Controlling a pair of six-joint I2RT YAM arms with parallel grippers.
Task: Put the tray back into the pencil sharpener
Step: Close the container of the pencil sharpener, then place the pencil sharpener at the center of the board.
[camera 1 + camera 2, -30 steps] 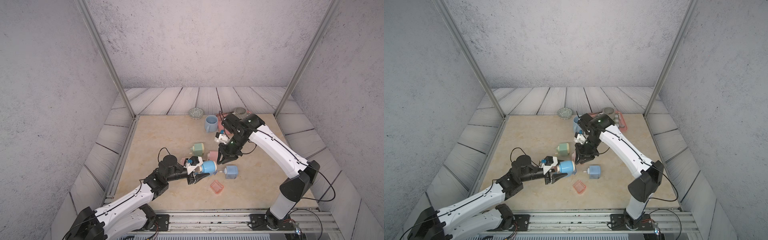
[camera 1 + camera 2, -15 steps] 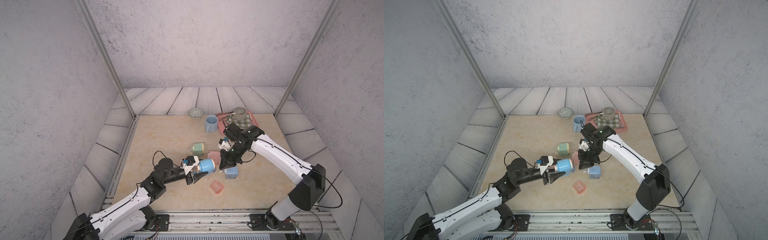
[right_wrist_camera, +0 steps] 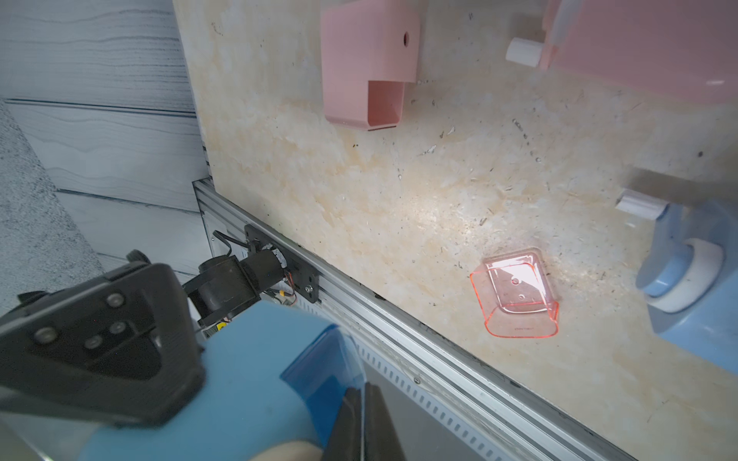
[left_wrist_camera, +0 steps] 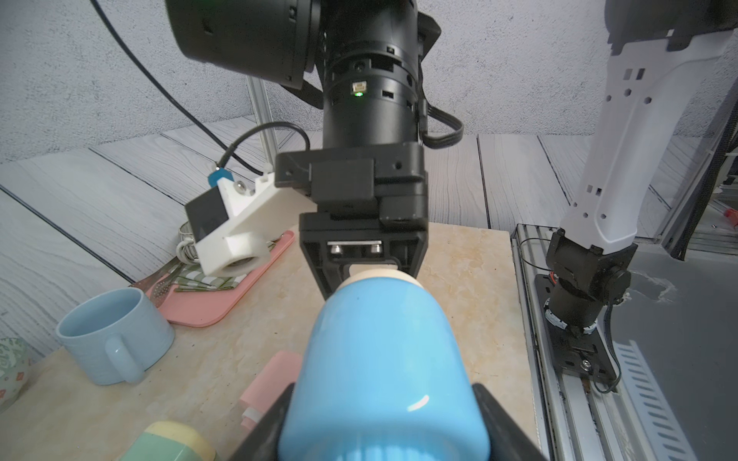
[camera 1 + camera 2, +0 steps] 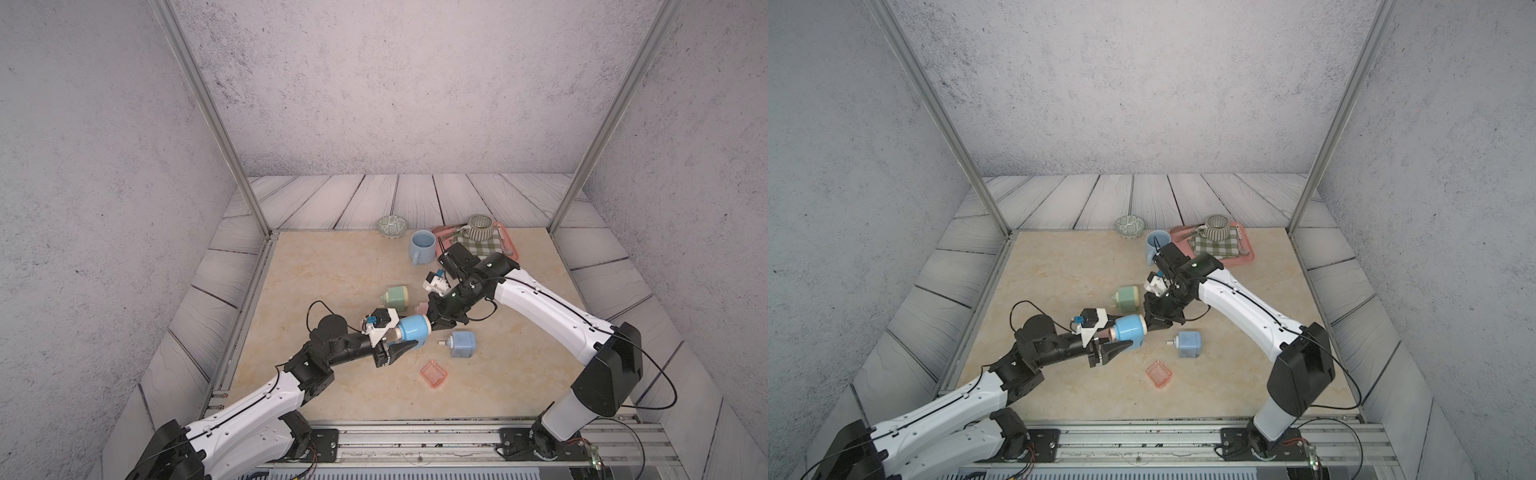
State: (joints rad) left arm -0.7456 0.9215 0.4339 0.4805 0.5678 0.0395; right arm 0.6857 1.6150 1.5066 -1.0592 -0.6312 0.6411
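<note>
My left gripper (image 5: 409, 333) is shut on a bright blue pencil sharpener (image 5: 412, 328), holding it level above the table's front middle. Its fingers (image 4: 495, 419) press the body's two sides. My right gripper (image 5: 436, 325) meets the sharpener's far end from the right. In the right wrist view, its jaws (image 3: 362, 423) are shut on the thin wall of a clear blue tray (image 3: 319, 371). The tray sticks out of the sharpener (image 3: 247, 379). How deep it sits I cannot tell. In both top views the tray is hidden behind the right gripper (image 5: 1152, 325).
A clear orange tray (image 5: 433, 374) lies near the front. A light blue sharpener (image 5: 461, 344) is beside it, a green one (image 5: 397, 297) and a pink one (image 3: 367, 68) behind. At the back stand a blue mug (image 5: 422, 246), a bowl (image 5: 391, 226) and a pink serving tray (image 5: 509, 249).
My right arm has moved a little down and sideways to the sharpener's end, and its jaws have closed. The left arm has kept its hold with little movement.
</note>
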